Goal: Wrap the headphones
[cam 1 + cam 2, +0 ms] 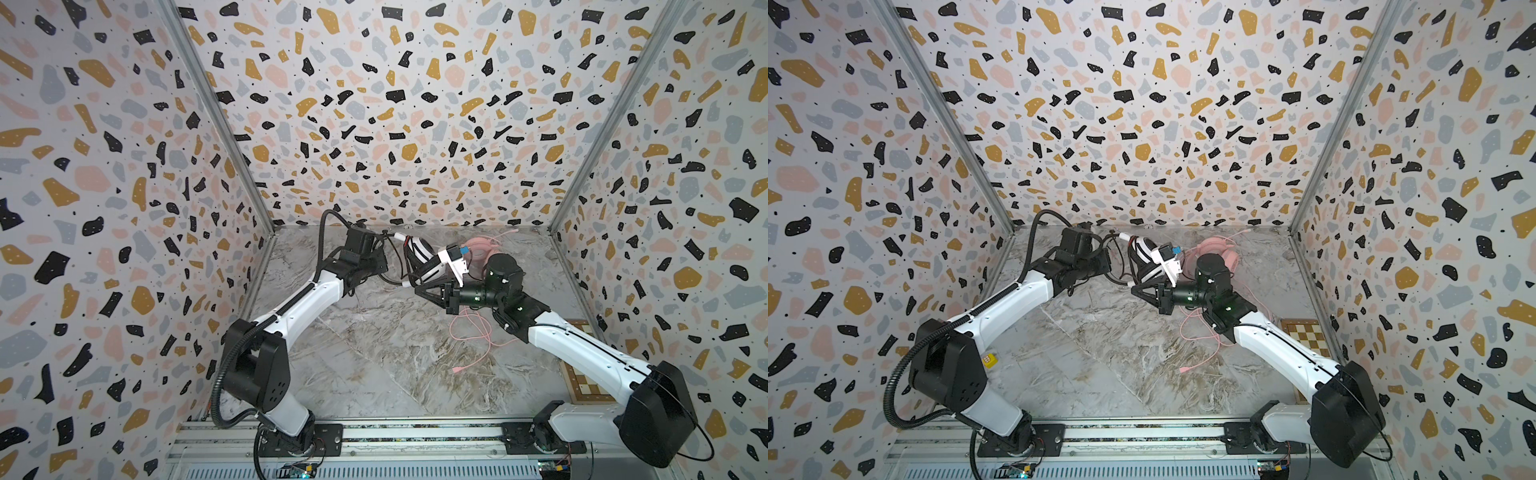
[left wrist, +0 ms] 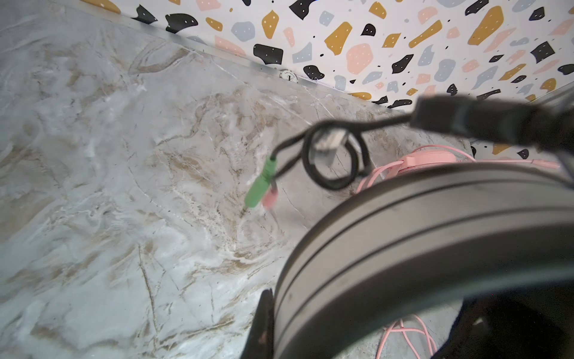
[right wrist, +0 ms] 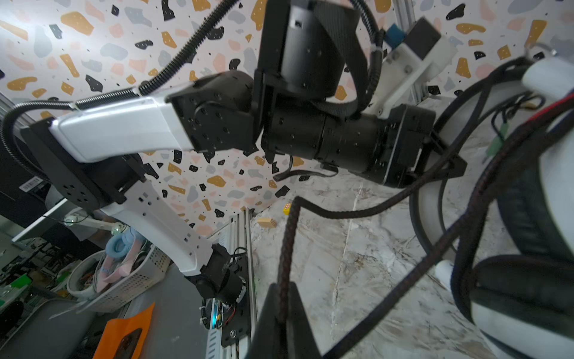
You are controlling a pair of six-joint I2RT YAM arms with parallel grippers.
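Table: grey marble top [image 1: 374, 353], closed in by three terrazzo-patterned walls.
Left gripper: [image 3: 456, 166] at the rear middle. Its jaws are closed on the white headset's black band, and only one finger shows in the left wrist view.
Right gripper: [image 1: 419, 288] just beside it, pointing left, jaws pinched on the black cable.
Chessboard: [image 1: 1304, 332] flat at the table's right edge, partly under the right arm.
White headset: [image 1: 417, 249] near the rear wall between the two grippers, partly covered by the right wrist camera.
Pink headset: [image 1: 1214, 249] at the rear, right of the white one, half hidden behind the right arm.
Pink cable: [image 1: 482, 332] loose loops on the table under the right arm.
Black cable: [image 3: 285, 248] braided, hanging slack around the white headset.
Plugs: green plug [image 2: 259, 186] and pink plug [image 2: 269, 197], blurred, at the cable's end.
Small blocks: yellow block [image 1: 990, 360] and wooden block [image 3: 267, 222] near the left arm's base.
Writing: round sticker [image 2: 289, 76] at the rear edge, too small to read.
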